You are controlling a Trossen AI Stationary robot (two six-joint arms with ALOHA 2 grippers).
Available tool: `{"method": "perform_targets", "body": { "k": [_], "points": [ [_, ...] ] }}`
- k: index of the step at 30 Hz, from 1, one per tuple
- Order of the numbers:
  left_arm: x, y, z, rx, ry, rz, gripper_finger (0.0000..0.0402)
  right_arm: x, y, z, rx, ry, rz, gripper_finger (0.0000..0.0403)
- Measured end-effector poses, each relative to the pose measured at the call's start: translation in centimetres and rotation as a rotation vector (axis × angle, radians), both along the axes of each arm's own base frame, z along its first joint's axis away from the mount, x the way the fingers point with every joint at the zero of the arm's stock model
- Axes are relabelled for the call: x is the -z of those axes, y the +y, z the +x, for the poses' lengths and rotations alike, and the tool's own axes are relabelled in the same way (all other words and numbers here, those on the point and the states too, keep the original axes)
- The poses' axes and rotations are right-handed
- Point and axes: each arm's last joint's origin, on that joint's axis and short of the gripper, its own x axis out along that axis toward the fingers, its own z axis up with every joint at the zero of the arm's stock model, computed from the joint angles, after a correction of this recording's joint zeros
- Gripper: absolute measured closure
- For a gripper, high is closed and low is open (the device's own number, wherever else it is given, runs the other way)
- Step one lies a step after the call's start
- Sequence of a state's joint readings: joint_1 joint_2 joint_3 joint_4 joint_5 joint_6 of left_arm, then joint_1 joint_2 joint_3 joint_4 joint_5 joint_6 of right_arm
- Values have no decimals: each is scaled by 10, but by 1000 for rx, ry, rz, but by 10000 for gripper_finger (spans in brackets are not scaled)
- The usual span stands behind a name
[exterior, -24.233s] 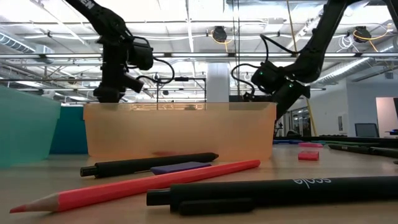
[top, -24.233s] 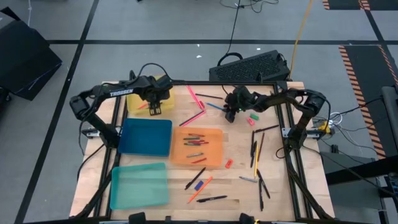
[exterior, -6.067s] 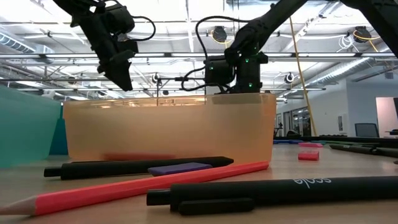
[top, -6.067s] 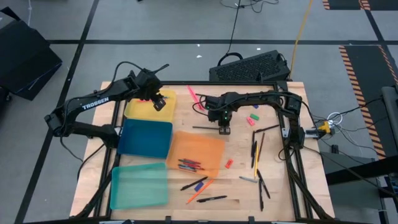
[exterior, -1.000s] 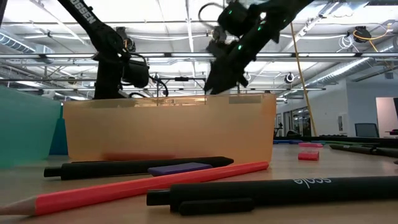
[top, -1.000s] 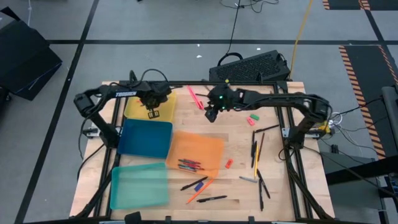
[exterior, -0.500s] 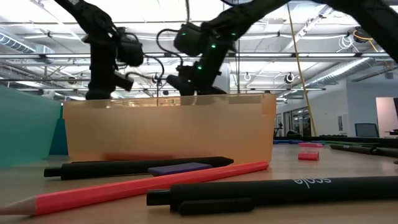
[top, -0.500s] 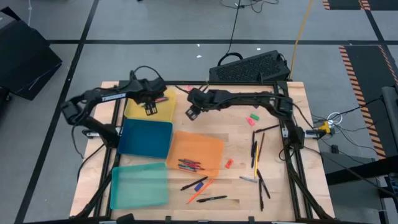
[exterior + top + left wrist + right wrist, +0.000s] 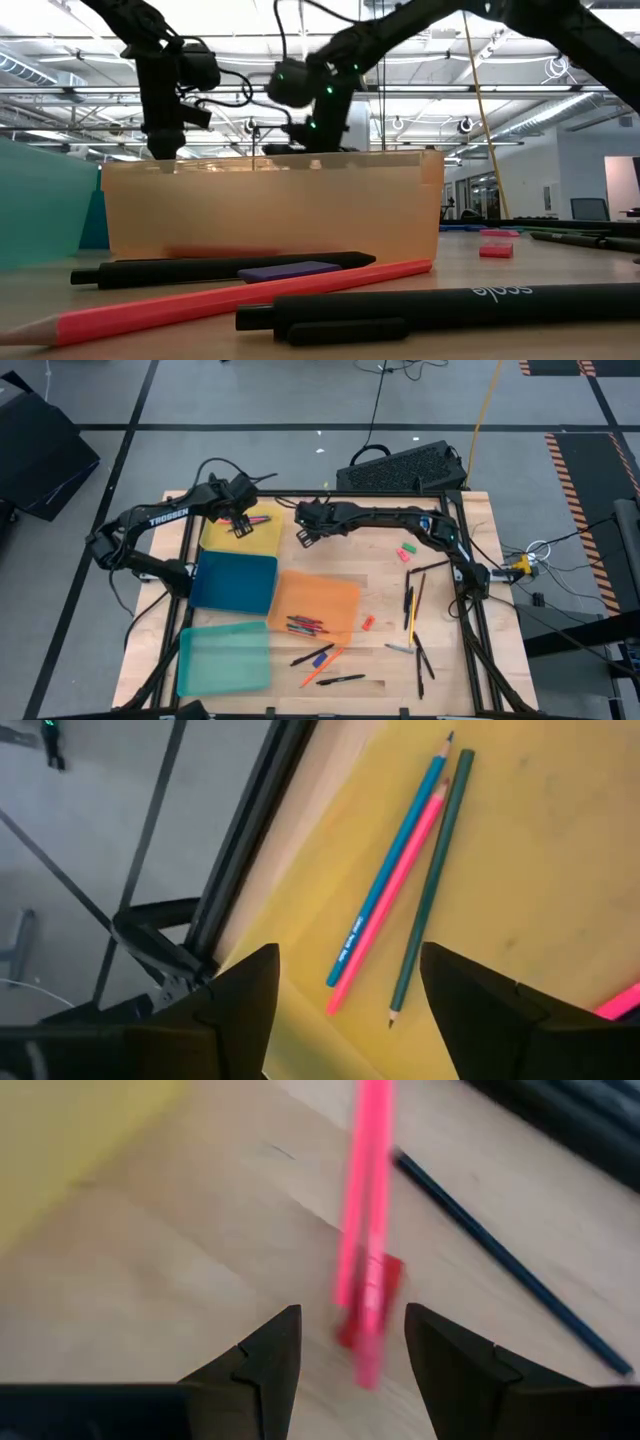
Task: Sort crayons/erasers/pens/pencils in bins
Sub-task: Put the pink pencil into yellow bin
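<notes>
My left gripper point(image 9: 239, 525) hovers open over the yellow bin point(image 9: 225, 542). In that bin lie a blue pencil point(image 9: 392, 860), a pink pencil point(image 9: 385, 915) and a green pencil point(image 9: 430, 880), side by side on its floor. My right gripper point(image 9: 304, 537) stands open above the bare wood just right of the yellow bin. In the right wrist view a pink pencil point(image 9: 362, 1200) lies on the table ahead of its fingers point(image 9: 270, 1350), over a small red eraser point(image 9: 385, 1275), beside a dark blue pencil point(image 9: 500, 1250). Neither gripper holds anything.
The blue bin point(image 9: 236, 581), the orange bin point(image 9: 330, 592) with crayons point(image 9: 306, 625) and the teal bin point(image 9: 222, 657) run toward the near left. Green point(image 9: 408, 545), pink point(image 9: 403, 555) and red erasers point(image 9: 368, 623) and dark pens point(image 9: 410, 600) lie on the right half. More pens and a pencil point(image 9: 230, 300) lie near the front.
My right gripper has swung toward the table's left edge, from mid-table at the far side to just beside the yellow bin, and has risen. My left gripper has drifted a little toward the far edge over the yellow bin.
</notes>
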State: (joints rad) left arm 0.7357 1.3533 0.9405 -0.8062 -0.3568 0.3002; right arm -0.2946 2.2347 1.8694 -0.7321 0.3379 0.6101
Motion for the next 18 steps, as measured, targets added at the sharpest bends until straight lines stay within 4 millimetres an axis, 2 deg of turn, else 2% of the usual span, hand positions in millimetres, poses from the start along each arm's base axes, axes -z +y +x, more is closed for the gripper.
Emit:
{"method": "perform_targets", "body": {
  "k": [5,10,14,18],
  "points": [
    [0,0,0,-22,-9,-5,156,26,-9,-14,63,11,62,230],
    [0,-1,0,-16,-25,-22,156,43,-16,-20,70,-30,118,230],
    [1,-1,1,-9,-40,-38,156,43,-17,-20,42,-25,104,237],
    [1,-1,1,-25,-49,-39,156,43,-17,-21,24,-13,99,265]
  ]
}}
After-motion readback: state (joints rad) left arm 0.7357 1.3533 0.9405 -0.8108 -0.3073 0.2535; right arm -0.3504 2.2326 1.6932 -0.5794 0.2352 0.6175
